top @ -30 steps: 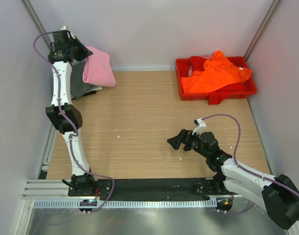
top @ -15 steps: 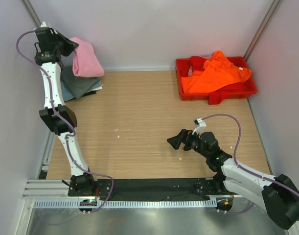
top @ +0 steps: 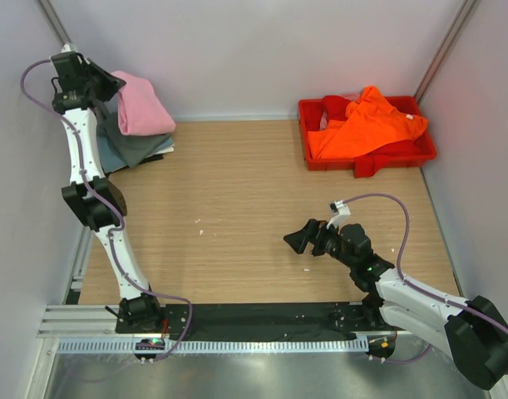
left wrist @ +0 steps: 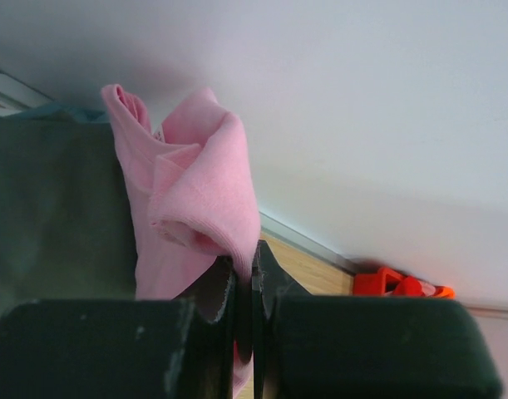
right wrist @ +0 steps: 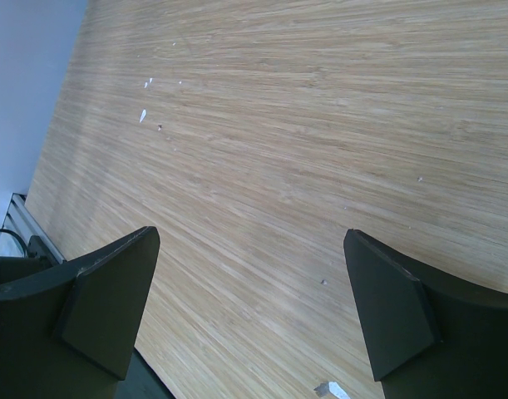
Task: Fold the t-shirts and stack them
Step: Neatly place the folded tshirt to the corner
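- Left gripper (top: 106, 83) (left wrist: 244, 264): raised at the far-left corner of the counter (top: 237, 191); fingers (left wrist: 223, 283) pressed together, clamped on a fold of the pink t-shirt (top: 141, 104) (left wrist: 195, 191).
- Pink t-shirt: folded, hanging from the fingers above the dark grey t-shirt (top: 135, 146), which lies on the counter by the left wall.
- Orange t-shirt (top: 362, 120): crumpled in the red tray (top: 337, 162) at the far right, spilling over its rim.
- Right gripper (top: 302, 238) (right wrist: 249, 241): low over bare counter, near side, right of centre; fingers wide apart, holding nothing.
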`<state>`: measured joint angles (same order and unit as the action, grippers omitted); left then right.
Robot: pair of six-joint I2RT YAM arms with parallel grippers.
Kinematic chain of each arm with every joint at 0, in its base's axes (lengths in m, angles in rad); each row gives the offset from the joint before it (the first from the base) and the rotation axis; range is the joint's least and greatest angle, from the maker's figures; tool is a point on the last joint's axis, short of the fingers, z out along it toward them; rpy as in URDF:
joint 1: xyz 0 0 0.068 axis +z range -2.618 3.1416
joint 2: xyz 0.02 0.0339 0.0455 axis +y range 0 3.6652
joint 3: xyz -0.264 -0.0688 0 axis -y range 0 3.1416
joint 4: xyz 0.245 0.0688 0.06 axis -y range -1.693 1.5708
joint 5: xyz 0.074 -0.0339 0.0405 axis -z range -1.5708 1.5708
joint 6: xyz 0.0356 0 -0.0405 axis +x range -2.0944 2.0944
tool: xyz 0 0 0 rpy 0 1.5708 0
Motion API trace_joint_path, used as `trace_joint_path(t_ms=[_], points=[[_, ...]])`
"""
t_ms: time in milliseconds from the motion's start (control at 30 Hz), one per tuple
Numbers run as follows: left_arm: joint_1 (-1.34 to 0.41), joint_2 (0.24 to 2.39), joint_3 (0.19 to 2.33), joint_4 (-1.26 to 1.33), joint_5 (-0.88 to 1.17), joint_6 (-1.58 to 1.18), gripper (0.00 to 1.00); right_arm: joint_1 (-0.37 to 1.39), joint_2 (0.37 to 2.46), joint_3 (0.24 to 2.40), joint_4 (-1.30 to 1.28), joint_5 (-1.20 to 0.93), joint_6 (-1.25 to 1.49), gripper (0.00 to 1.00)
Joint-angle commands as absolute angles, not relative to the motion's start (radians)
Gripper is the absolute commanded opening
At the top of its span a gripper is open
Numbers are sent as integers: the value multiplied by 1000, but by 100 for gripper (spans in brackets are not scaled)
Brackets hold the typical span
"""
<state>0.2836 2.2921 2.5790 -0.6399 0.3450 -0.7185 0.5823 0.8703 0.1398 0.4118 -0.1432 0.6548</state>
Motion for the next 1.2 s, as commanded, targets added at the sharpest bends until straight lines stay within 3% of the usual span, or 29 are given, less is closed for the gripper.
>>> trace_joint_path(t_ms=[0, 533, 1167], points=[[314, 2204, 2553, -604, 362, -669, 4, 581, 867, 137, 477, -121, 658, 100], [344, 2227, 2519, -759, 94, -445, 6, 580, 871, 138, 479, -124, 660, 100], [368, 2457, 2621, -738, -49, -316, 21, 577, 897, 147, 483, -138, 658, 100]])
